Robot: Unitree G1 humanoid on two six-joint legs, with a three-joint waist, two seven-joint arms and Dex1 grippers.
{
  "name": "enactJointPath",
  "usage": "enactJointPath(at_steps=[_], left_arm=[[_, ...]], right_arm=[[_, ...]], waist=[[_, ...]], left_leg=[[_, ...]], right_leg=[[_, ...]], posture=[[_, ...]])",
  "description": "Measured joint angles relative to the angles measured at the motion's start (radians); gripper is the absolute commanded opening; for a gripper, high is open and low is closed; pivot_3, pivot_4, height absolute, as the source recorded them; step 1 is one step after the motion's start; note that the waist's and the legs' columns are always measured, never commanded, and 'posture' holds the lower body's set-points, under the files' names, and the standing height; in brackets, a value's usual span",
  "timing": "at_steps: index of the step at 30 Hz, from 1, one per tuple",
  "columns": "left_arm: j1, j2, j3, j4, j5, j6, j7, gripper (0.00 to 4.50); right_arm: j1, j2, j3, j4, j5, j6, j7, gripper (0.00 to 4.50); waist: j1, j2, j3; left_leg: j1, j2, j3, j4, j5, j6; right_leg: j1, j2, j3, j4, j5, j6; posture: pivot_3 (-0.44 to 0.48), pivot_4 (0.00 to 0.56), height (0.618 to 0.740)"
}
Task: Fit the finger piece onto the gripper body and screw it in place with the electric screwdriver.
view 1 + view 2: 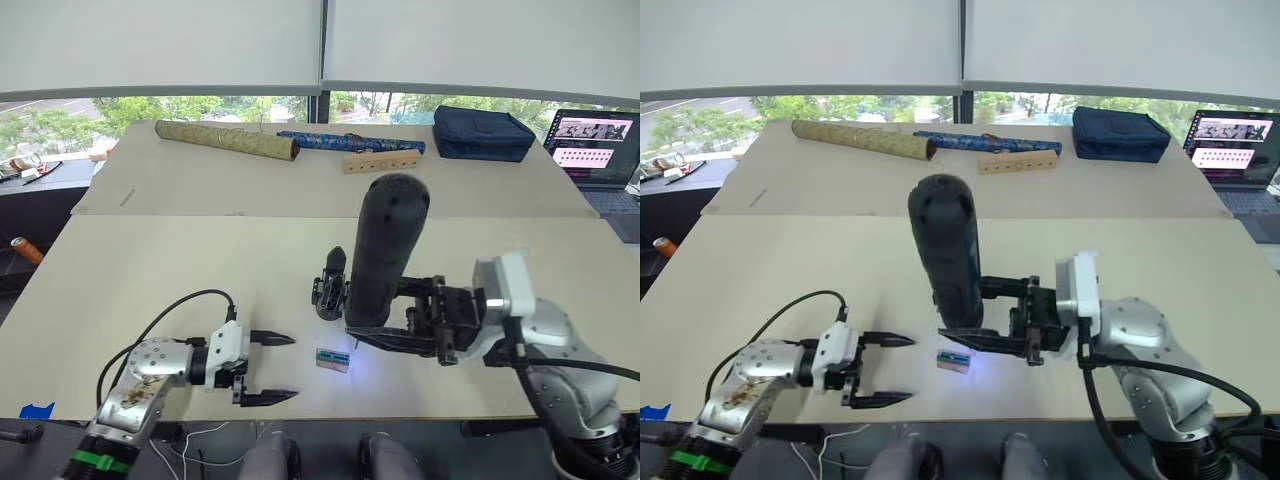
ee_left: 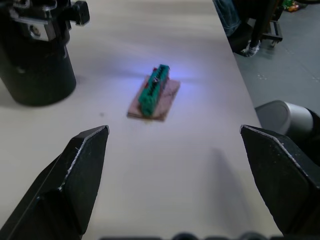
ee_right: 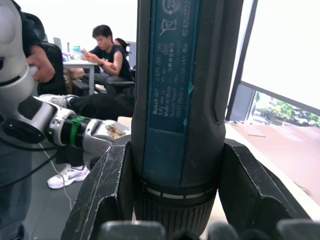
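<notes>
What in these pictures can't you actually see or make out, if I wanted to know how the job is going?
- Gripper body: in the right eye view the electric screwdriver covers most of it.
- Screwdriver bit: just its tip shows below the right claw, beside a blue glow on the table by the small green block.
- Finger piece: I cannot pick it out with certainty.
- Left claw: open, holding nothing.

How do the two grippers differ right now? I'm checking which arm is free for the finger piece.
The right gripper is shut on the electric screwdriver, held upright; the left gripper is open and holds nothing. The right one is beside the gripper body, the left farther off. Only the left hovers low over the table.
</notes>
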Motion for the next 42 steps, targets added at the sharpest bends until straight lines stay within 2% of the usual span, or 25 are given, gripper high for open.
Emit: enactJointPath(at_steps=[13, 23, 42], left_arm=[[-0.083, -0.093, -0.093, 0.081, 0.075, -0.012, 0.056, 4.45], [-0.117, -0.108, -0.124, 0.122, 0.09, -0.048, 0.049, 4.45], [-0.163, -0.145, -0.16, 0.161, 0.126, -0.057, 0.05, 4.45]], right_arm=[[-0.006, 0.095, 0.109, 0.104, -0.116, -0.102, 0.036, 1.93], [-0.015, 0.142, 0.152, 0.185, -0.16, -0.154, 0.055, 1.93], [-0.036, 0.132, 0.151, 0.205, -0.167, -0.177, 0.07, 1.93]], waist=[[0.0, 0.0, 0.0], [0.001, 0.0, 0.0], [0.009, 0.0, 0.0]], left_leg=[[0.0, 0.0, 0.0, 0.0, 0.0, -0.001], [0.001, 0.0, 0.0, 0.001, 0.001, -0.001], [0.002, -0.001, 0.0, 0.002, 0.0, 0.0]], right_leg=[[0.0, 0.001, 0.0, 0.001, 0.0, 0.0], [0.0, 0.001, 0.0, 0.002, 0.0, 0.0], [0.002, 0.0, 0.0, 0.003, 0.0, 0.0]], posture=[[0.0, 0.15, 0.74], [0.0, 0.15, 0.74], [0.0, 0.15, 0.74]])
